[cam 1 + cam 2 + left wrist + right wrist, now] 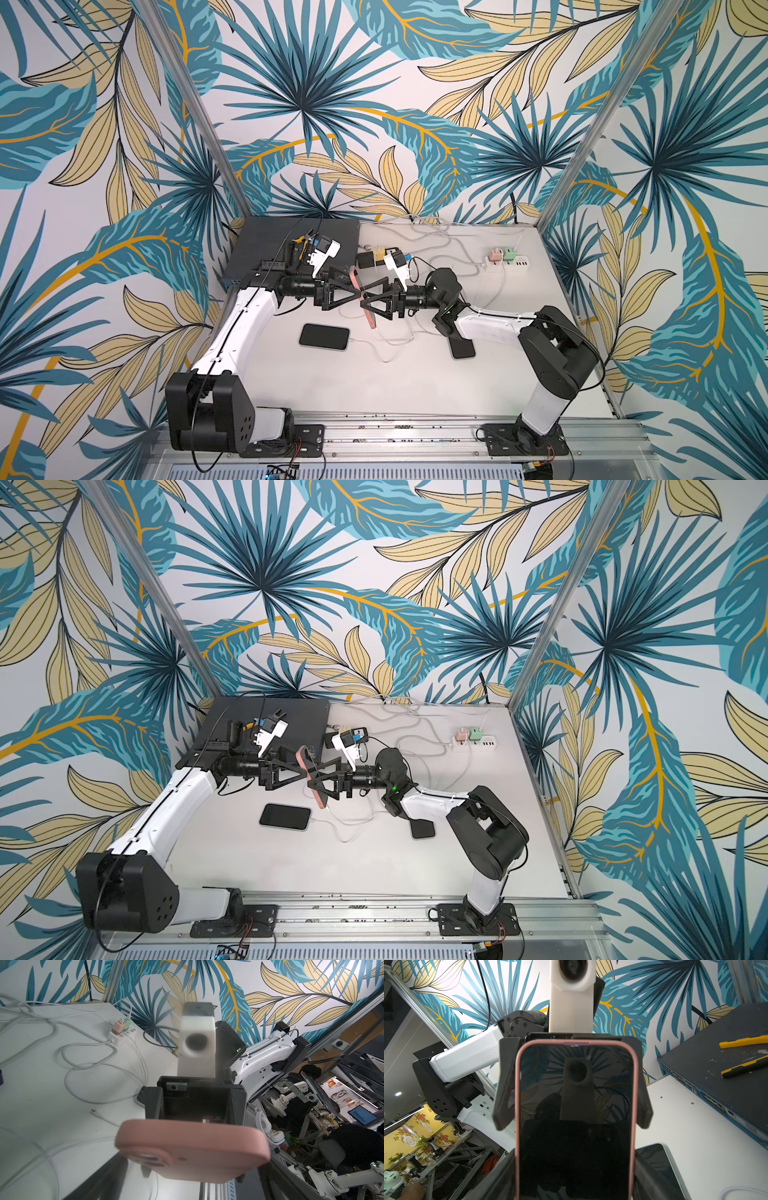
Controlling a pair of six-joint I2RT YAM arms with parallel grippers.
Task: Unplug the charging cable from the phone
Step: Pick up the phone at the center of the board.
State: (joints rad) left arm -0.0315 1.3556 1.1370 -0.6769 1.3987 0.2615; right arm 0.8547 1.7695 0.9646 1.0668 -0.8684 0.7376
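In the centre of both top views the two arms meet tip to tip, and between them stands the pink-cased phone (370, 319) (322, 802), lifted clear of the table (374, 386) and tilted, its lower end toward the bottom of the frame. The right gripper (368, 305) clamps the phone by its long edges; in the right wrist view its fingers (500, 1180) hug both sides of the dark screen (576, 1126). The left gripper (356, 294) has its fingers (505, 1088) spread wide, flanking the phone's upper half; whether they touch it I cannot tell. A white charging cable (379, 335) reaches the phone's lower end, but the pictures do not show whether its plug sits in the port. Lower left of centre, a black phone (324, 336) lies flat. At the right of the table, a white power strip (505, 266) holds a pink adapter (495, 254) and a green adapter (510, 252) in its sockets.
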